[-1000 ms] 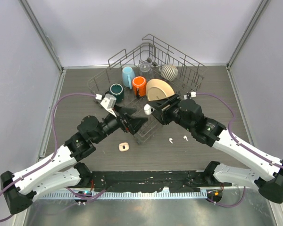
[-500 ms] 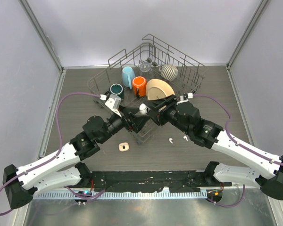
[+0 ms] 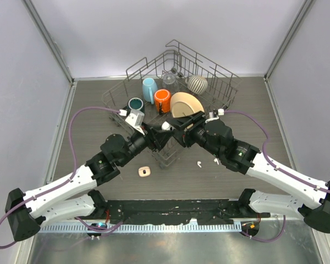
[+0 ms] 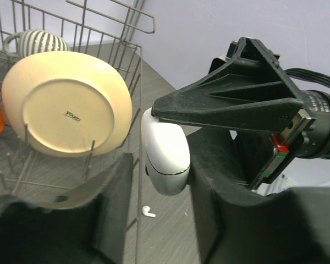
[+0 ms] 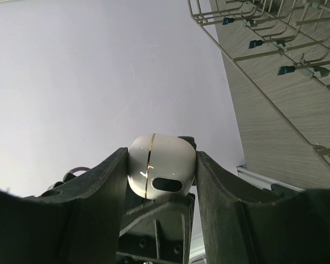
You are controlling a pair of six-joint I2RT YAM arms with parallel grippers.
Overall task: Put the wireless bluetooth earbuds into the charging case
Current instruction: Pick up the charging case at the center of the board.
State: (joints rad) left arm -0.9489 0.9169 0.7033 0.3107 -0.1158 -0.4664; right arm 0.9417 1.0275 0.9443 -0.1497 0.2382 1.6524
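Likely the lid-opening step: the right gripper [image 5: 160, 163] pinches the glossy white, pebble-shaped charging case [image 3: 165, 126] at top-view centre. The left gripper [image 4: 158, 165] flanks it, jaws slightly spread, 1 side not touching. Next calls for gripping the lid above its thin seam. 2 tiny earbuds [image 3: 199, 163] lie on the table [image 3: 111, 185], right of centre.

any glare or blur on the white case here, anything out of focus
Left wrist: the charging case is sharp with a soft sheen, the print on the cream plate legible, the left claw dark and blurred up close. Right wrist: small glints on the case's glossy shell, the right claw soft at the edges. Top external: even light, faint shadows, the earbuds only tiny white specks.
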